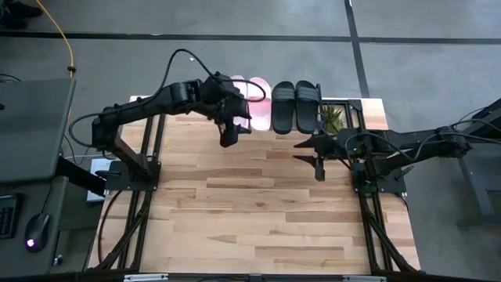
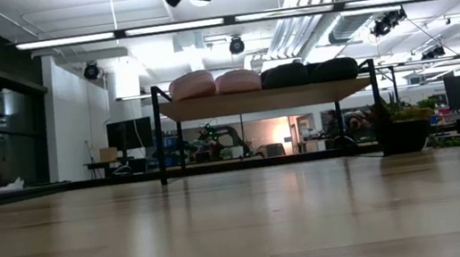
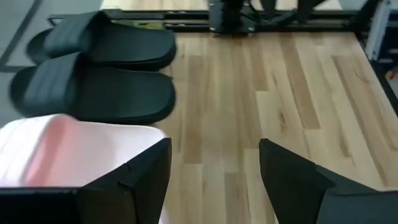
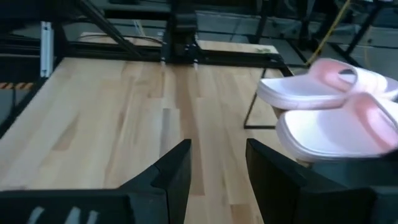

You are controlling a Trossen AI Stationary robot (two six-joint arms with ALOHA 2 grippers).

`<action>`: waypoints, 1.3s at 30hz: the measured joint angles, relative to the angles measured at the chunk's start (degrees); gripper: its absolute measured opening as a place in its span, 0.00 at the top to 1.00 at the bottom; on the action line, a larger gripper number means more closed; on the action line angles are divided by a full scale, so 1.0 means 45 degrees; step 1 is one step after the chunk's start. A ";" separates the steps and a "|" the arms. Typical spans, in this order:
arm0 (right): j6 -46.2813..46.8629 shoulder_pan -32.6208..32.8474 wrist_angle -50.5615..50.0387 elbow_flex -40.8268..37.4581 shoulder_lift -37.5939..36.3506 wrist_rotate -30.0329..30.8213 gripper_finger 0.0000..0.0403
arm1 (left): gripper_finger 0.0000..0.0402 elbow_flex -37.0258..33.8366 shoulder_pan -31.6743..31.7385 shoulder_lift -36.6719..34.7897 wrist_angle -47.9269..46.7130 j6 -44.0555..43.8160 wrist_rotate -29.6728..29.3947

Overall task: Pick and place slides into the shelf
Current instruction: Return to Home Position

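Two light pink slides [image 2: 215, 83] and two black slides [image 2: 308, 72] rest sole down, side by side, on the shelf's light wood top board [image 2: 266, 99] at the table's far edge. In the high view the pink pair [image 1: 258, 106] is partly hidden by my left arm; the black pair [image 1: 295, 106] lies to its right. My left gripper [image 1: 228, 135] is open and empty, above the shelf's near edge beside the pink slide [image 3: 68, 149]. My right gripper [image 1: 309, 155] is open and empty, over the table near the shelf's right part.
A potted plant [image 1: 333, 117] stands at the right end of the shelf, also seen in the low view [image 2: 401, 127]. The arms' black base frames [image 1: 129, 168] [image 1: 380, 176] stand at the left and right. The near half of the wooden table [image 1: 258, 227] is bare.
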 joint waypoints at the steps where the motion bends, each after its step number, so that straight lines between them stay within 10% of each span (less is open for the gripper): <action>1: -0.0031 -0.0001 -0.0014 0.0000 -0.0062 -0.0128 0.65 | 0.44 -0.0012 -0.0083 -0.0035 -0.0075 0.0078 0.0000; 15: -0.0001 0.1488 -0.0413 0.0000 -0.1662 -0.0321 0.65 | 0.44 -0.0393 -0.0383 -0.1857 -0.0233 0.0042 0.0897; 30: -0.1113 0.3472 0.0814 -0.0971 -0.2521 0.2393 0.65 | 0.44 -0.9699 -0.0358 -0.8088 0.6391 -0.1368 0.1049; 39: -0.2005 0.2729 0.2512 -0.3306 -0.6210 0.1686 0.65 | 0.44 -1.1226 -0.0358 -0.9984 0.7271 -0.1780 0.0982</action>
